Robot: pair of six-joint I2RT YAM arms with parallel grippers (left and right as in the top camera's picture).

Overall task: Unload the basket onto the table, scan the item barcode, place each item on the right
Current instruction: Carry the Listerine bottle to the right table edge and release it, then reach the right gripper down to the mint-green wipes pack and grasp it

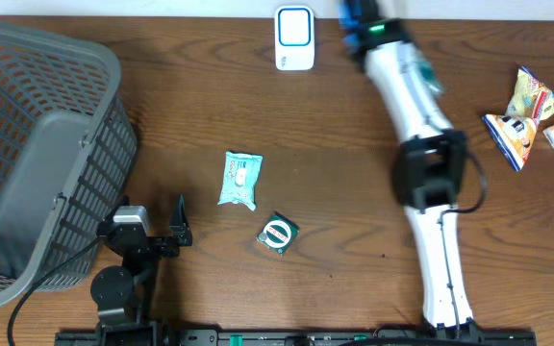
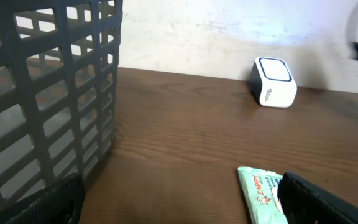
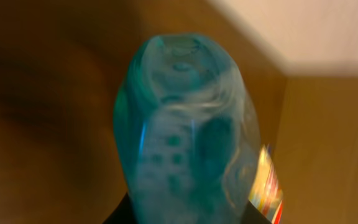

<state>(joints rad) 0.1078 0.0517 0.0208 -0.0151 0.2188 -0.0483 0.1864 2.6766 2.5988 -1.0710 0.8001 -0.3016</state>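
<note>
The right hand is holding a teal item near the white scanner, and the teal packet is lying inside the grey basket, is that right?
Not quite. The overhead view shows the teal packet lying on the table, outside the grey basket. The rest holds: the right hand is holding a teal item near the white scanner.
</note>
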